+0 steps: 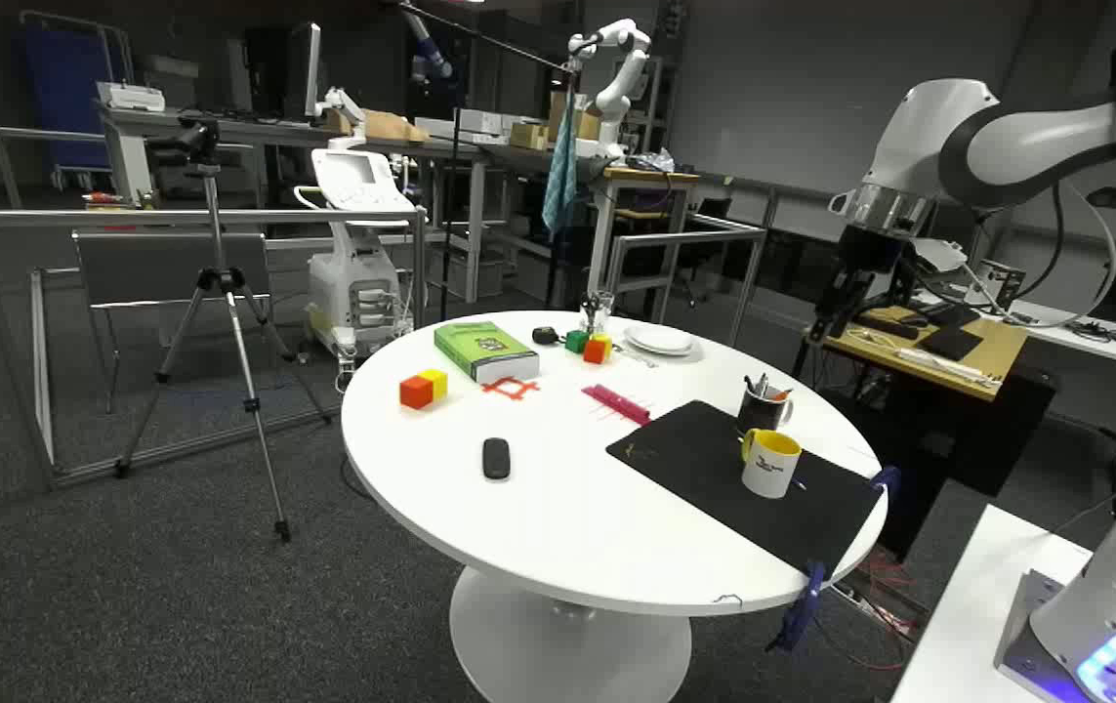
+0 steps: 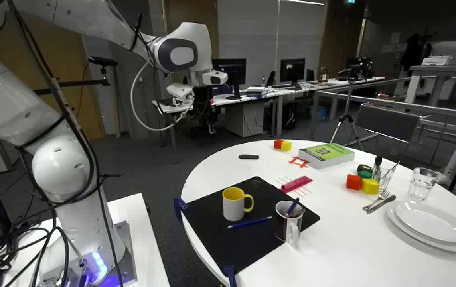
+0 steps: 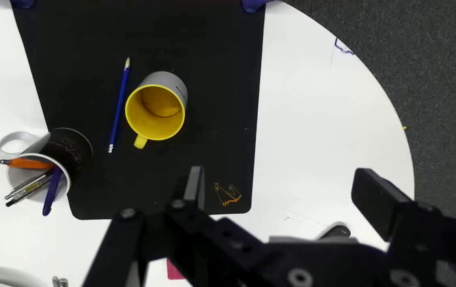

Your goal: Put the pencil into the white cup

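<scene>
Hand (image 3: 279, 187), spread, seemingly empty | pencil (image 3: 119, 105), ungrasped beside white cup (image 3: 156, 106) | step judged: approach | next: align over pencil, lower

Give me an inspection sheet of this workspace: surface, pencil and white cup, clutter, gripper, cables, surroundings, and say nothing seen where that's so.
Surface: white round table; black mat on it, blue clamps at its edge.
White cup: upright on the mat, yellow inside.
Pencil: blue, flat on the mat beside the cup, not in it.
Clutter: dark mug holding pens at the mat's edge; colored blocks, book and plates elsewhere on the table.
Gripper: above table height, jaws open.
Between the jaws: nothing seen.
Cables: black cables bunched beside the robot base; a pale cable hangs in a loop near the gripper.
Surroundings: tripod, monitors and another robot arm.
</scene>
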`<state>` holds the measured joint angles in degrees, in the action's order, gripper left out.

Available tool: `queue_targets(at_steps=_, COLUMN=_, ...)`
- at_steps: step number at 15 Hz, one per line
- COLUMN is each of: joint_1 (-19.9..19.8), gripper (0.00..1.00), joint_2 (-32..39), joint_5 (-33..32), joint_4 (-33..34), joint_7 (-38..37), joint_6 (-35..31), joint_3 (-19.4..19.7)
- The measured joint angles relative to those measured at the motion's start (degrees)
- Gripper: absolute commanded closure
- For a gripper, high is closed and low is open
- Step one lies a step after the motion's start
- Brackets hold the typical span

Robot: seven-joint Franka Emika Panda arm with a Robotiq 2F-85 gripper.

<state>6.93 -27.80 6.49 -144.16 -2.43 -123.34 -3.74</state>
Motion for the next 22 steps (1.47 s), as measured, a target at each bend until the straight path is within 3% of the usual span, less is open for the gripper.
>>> queue_targets(at_steps=9, joint_1=-1.0, gripper=0.0, joint_2=0.1, joint_5=-1.4, joint_4=0.0, joint_7=-2.9, joint_6=-0.6, joint_3=-0.3)
queue_targets(at_steps=13, joint_1=-6.6, gripper=0.0, joint_2=0.8, joint_5=-7.9, joint_4=-0.4, joint_7=-12.4, joint_6=-4.8, joint_3=-1.2)
queue_targets(at_steps=18, joint_1=-14.4, gripper=0.0, joint_2=2.3, joint_5=-19.2, joint_4=-3.0, joint_7=-23.2, joint_6=-15.5, joint_3=-2.3)
queue_targets(at_steps=22, joint_1=-17.0, gripper=0.0, joint_2=3.0, joint_5=-21.3, joint_4=-3.6, joint_7=-25.5, joint_6=-17.5, joint_3=-2.5)
